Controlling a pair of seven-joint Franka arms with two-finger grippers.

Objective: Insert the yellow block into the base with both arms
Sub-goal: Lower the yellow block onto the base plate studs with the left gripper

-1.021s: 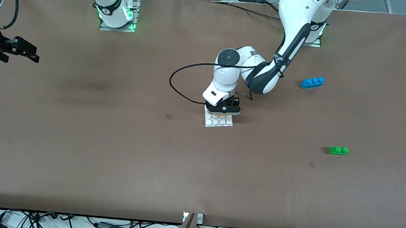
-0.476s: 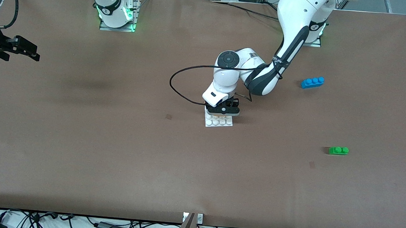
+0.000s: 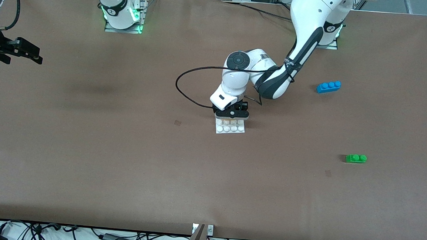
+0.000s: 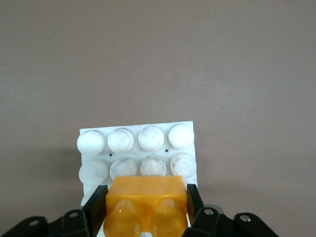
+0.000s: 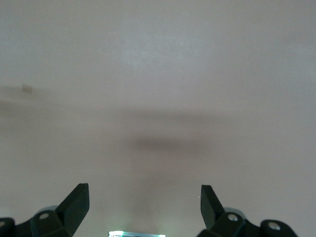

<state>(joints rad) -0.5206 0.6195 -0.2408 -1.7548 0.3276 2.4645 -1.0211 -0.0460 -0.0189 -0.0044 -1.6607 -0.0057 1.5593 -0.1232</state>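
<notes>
My left gripper (image 3: 231, 114) is shut on the yellow block (image 4: 146, 205), one black finger (image 4: 96, 203) against each end of it. It holds the block over the white studded base (image 3: 230, 128), above the rows farther from the front camera. In the left wrist view the left gripper (image 4: 145, 200) shows the base (image 4: 136, 140) with two stud rows bare past the block. I cannot tell whether the block touches the studs. My right gripper (image 3: 24, 52) waits open above the table's right-arm end, and in the right wrist view the right gripper (image 5: 143, 197) has only bare table between its fingers.
A blue three-stud brick (image 3: 328, 86) lies toward the left arm's end of the table. A green two-stud brick (image 3: 356, 158) lies nearer the front camera than the blue one. A black cable loop (image 3: 180, 90) hangs beside the left wrist.
The left gripper with the yellow block has shifted slightly toward the robots' bases, so more of the base's studs show. The right arm has barely moved.
</notes>
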